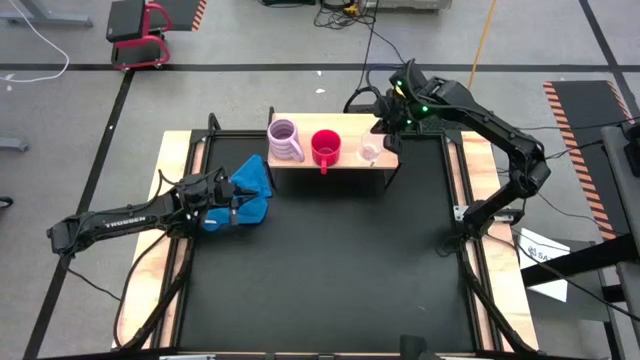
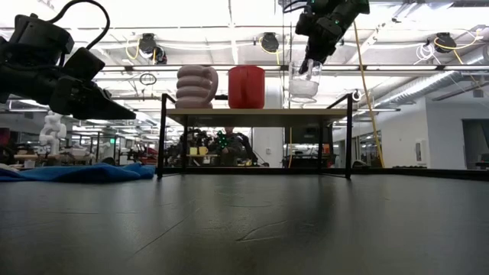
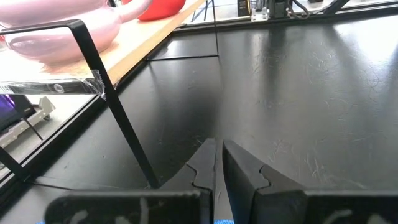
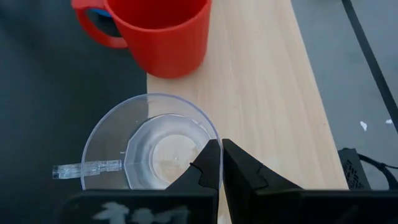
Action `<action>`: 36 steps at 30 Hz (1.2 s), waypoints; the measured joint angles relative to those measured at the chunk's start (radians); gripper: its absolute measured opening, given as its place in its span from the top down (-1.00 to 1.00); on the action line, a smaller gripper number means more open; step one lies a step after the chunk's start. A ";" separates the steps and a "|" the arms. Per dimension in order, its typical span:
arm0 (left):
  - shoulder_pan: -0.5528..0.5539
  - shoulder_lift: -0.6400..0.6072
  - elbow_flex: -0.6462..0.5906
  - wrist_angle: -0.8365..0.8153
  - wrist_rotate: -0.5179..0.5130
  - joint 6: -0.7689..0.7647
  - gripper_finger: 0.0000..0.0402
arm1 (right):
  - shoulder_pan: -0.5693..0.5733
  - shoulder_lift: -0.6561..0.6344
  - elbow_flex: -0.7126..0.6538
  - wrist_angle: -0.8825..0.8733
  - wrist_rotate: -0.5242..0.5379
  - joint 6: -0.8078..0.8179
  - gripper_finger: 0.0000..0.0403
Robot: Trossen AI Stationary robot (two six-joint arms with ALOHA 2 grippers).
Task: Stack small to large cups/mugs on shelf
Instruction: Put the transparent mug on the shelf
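1. The clear glass cup (image 1: 370, 151) is held upright just above the right end of the shelf (image 1: 350, 160), its handle toward the shelf's front edge.
2. The red mug (image 1: 325, 147) stands at the middle of the shelf, just beside the glass cup but apart from it, handle pointing over the front edge.
3. The ribbed lilac-pink mug (image 1: 285, 141) stands at the shelf's left end, near the red mug.
4. The right gripper (image 4: 221, 163) grips the glass cup's rim on its right side, the cup's wall between its fingers.
5. The left gripper (image 3: 219, 163) hovers low near the table's left edge, fingers closed and empty, by a blue cloth (image 1: 248, 190) lying off the shelf's left front corner.
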 joint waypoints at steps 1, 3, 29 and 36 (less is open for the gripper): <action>0.000 0.000 0.000 0.000 0.000 0.000 0.85 | 0.000 0.005 0.000 0.002 0.002 0.002 1.00; 0.000 0.000 0.000 0.000 0.000 0.000 0.85 | 0.000 0.019 0.000 -0.001 0.017 0.009 1.00; 0.000 0.000 0.000 -0.005 0.000 0.000 0.85 | 0.020 0.099 0.001 0.027 0.046 0.022 1.00; 0.000 0.000 0.000 -0.006 0.001 -0.001 0.85 | 0.020 0.100 0.000 0.031 0.046 0.033 1.00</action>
